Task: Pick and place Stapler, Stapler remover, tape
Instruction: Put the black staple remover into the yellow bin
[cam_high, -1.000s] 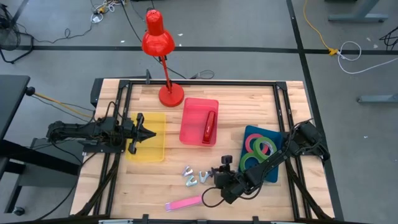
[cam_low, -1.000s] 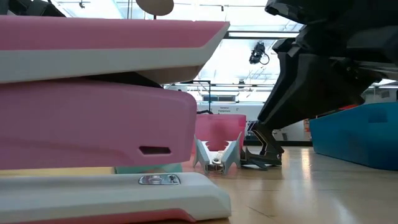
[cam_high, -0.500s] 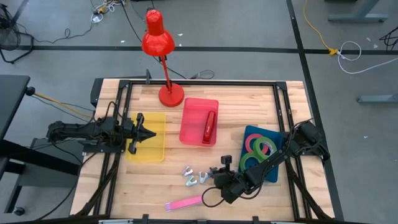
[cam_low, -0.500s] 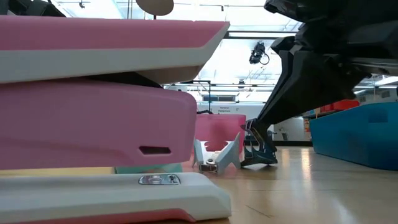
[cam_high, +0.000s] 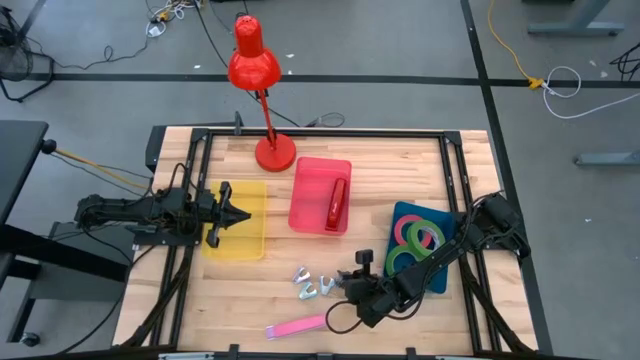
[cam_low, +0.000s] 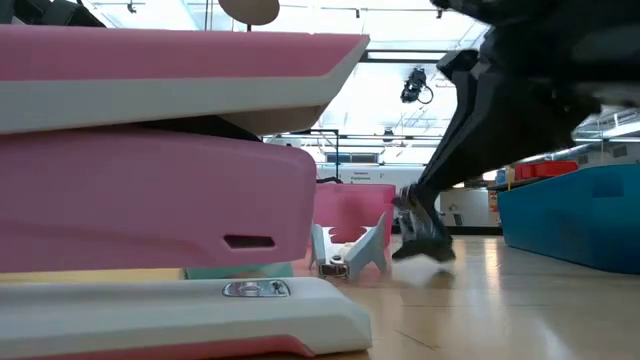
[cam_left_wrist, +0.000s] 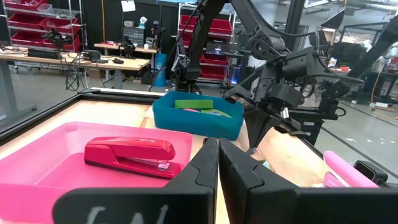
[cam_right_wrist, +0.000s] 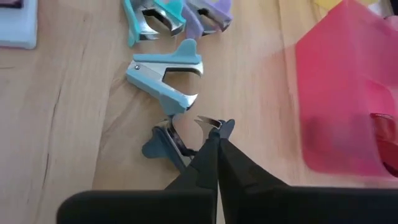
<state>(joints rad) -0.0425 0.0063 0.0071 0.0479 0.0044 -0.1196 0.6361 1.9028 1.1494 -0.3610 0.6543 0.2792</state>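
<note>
Right gripper is closed on a dark blue staple remover at the front of the table, just beside the light blue remover; left gripper waits shut over the yellow tray; red stapler lies in the pink tray, long axis front-to-back; tape rolls sit in the blue tray; pink stapler and several removers remain loose.

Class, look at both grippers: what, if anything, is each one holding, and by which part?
The right gripper is shut on the dark blue staple remover, pinching one of its winged handles. The left gripper, over the yellow tray, holds nothing.
</note>
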